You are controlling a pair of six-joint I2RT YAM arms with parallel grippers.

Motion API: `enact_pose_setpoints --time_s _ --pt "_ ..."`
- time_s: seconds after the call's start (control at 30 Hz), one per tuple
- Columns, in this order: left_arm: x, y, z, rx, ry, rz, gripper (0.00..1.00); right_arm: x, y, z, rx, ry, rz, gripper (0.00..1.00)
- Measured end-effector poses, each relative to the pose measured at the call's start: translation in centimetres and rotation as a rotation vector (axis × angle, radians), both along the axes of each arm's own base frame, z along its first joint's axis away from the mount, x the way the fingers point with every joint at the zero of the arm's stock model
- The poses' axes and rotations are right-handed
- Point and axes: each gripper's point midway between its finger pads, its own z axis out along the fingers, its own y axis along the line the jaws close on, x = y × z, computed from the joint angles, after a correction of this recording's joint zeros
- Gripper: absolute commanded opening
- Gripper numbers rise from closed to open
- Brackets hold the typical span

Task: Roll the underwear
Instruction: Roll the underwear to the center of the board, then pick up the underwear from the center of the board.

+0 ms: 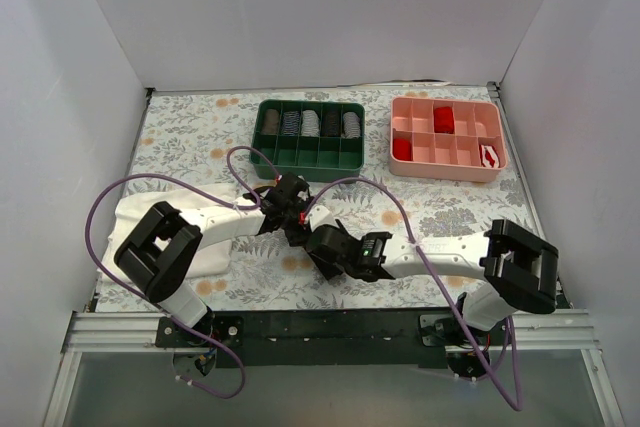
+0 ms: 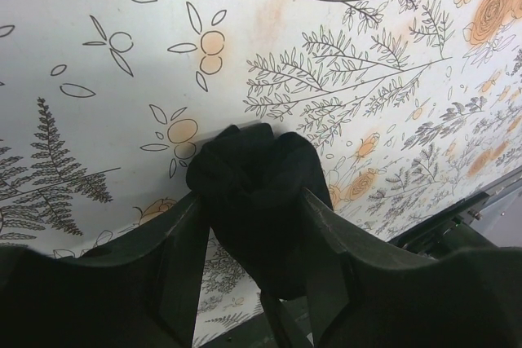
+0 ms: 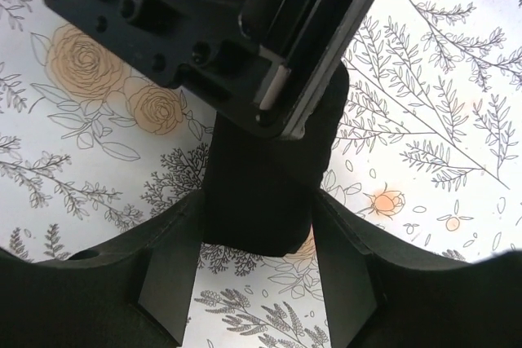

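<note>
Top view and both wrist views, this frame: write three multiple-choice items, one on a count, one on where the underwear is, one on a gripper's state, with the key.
1. How many rolls sit in the green tray?
A. Two
B. Five
C. Eight

2. Where is the black underwear?
A. Inside the green tray
B. Between the left gripper and the right gripper
C. Out of sight in every view

3. The left gripper is:
A. wide open, holding nothing
B. shut on the underwear
C. out of view

Key: 1 B, five rolls fill the tray's back row. 2 B, each wrist view shows the black bundle between its own fingers. 3 B, both fingers press on the bundle's sides.
</note>
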Motion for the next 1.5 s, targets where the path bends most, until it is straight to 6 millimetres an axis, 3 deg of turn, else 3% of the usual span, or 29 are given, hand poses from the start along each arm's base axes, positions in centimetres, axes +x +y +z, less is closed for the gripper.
enact_pose_setpoints --time_s 0.4,0.63,0.73,1.0,1.13,1.2,1.37,1.5 --pt "0.0 -0.1 -0.1 0.001 0.007 -0.002 0.42 0.6 0.2 -2.8 -0.067 -0.018 -0.019 0.62" --pt "0.1 -0.1 -0.1 0.002 0.007 0.000 0.42 1.0 0.4 -3.0 -0.076 -0.031 -0.049 0.58" --pt "0.1 -0.1 -0.1 0.002 0.006 0.001 0.42 1.1 0.3 -3.0 -0.073 -0.034 -0.067 0.51" --pt "0.2 0.0 0.0 0.007 0.004 0.004 0.44 1.0 -0.4 -3.2 -0.039 -0.046 -0.133 0.18" --pt "0.5 0.3 0.0 0.015 0.008 0.014 0.54 1.0 -0.6 -3.5 -0.033 -0.043 -0.151 0.02" --pt "0.5 0.8 0.0 0.026 0.014 0.023 0.65 1.0 -0.6 -3.5 -0.030 -0.042 -0.153 0.01" --pt "1.1 3.0 1.0 0.058 0.009 0.074 0.71 1.1 -0.5 -3.1 -0.006 -0.032 -0.174 0.01" --pt "2.4 5.5 3.3 0.070 -0.046 0.157 0.73 1.5 -2.3 -2.8 -0.027 0.002 -0.217 0.01"
